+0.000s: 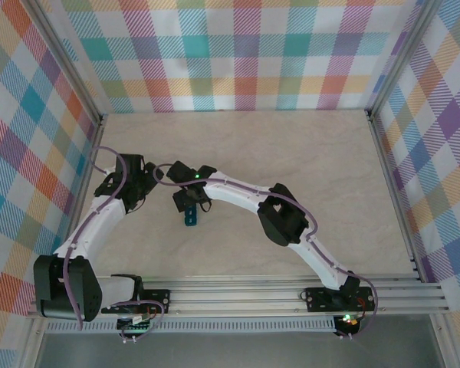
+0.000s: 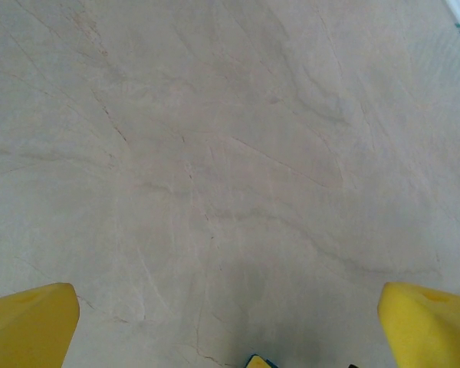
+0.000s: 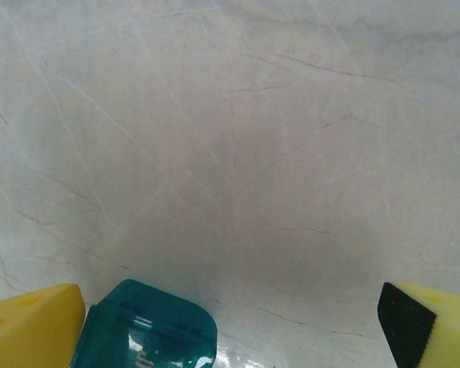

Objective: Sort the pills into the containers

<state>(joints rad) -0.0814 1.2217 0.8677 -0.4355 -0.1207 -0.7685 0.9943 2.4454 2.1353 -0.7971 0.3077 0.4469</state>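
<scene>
Between the wide-open yellow fingers (image 3: 32, 326) of the right end effector (image 3: 230, 316), just beside one of them, sits one end of the teal containers (image 3: 147, 328), resting on the pale marbled tabletop (image 3: 238, 153). Whether finger and plastic touch is unclear. From above, the strip lies just on the near side of that end effector, left of the tabletop's middle. The left end effector (image 2: 228, 310) also stands wide open, gripping nothing, over the tabletop near the plaid left wall (image 1: 31, 153).

Containers (image 3: 146, 330) cut off by lower edge, interior blurred and unreadable
</scene>
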